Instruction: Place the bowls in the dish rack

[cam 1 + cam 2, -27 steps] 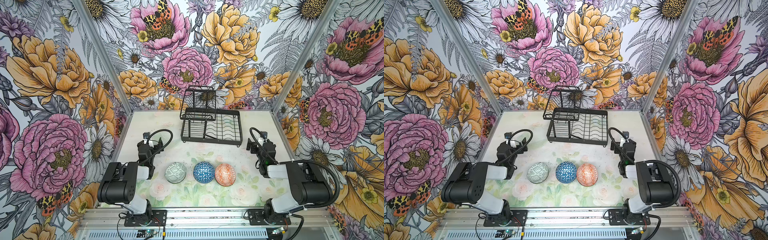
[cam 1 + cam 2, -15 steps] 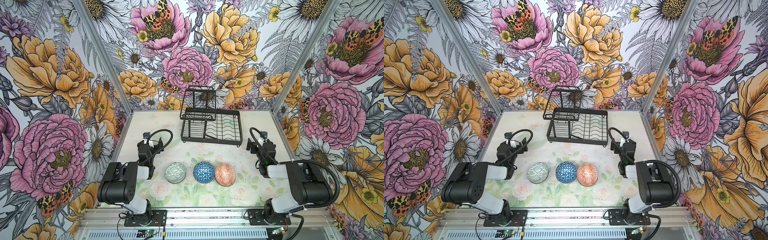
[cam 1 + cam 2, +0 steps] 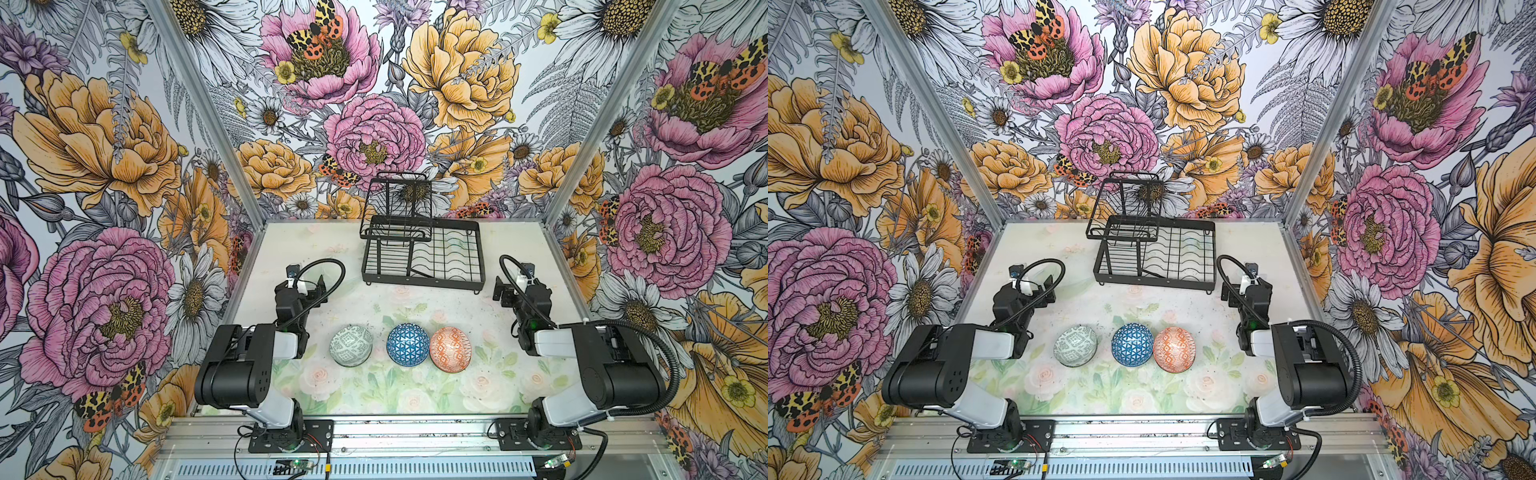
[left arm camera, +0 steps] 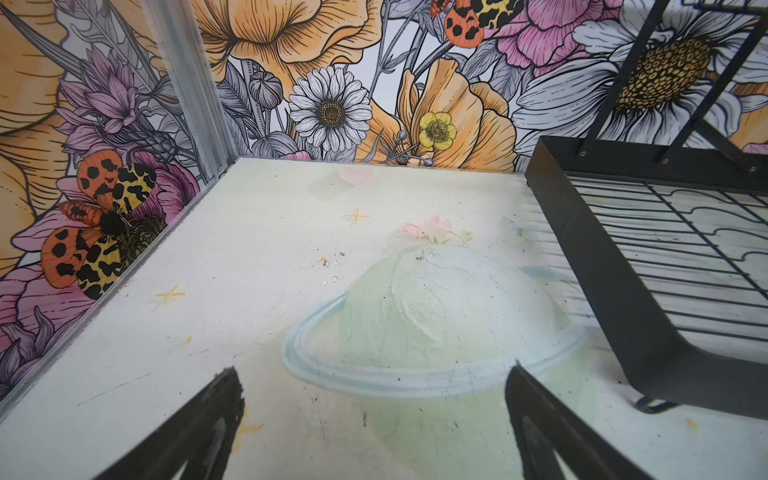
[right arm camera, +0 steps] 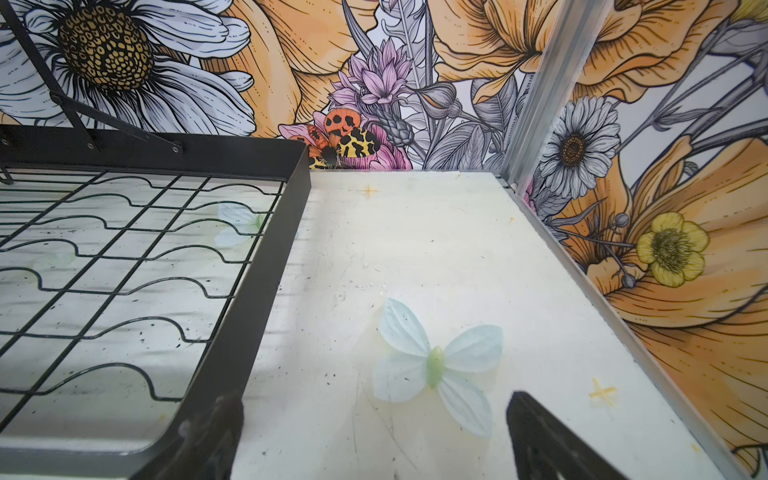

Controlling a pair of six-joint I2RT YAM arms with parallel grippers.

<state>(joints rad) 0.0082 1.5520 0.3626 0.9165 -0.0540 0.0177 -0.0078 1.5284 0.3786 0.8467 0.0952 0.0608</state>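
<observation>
Grey-grn bowl [image 3: 351, 345], blue lattice bowl [image 3: 408, 345], orange-wht bowl [image 3: 450, 349], all upside-down.

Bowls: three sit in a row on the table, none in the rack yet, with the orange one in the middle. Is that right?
Not quite. The blue bowl is in the middle. The orange bowl is at the right end of the row and the grey-green bowl at the left, as both top views show. The rest holds: three in a row on the table, none in the rack.
</observation>
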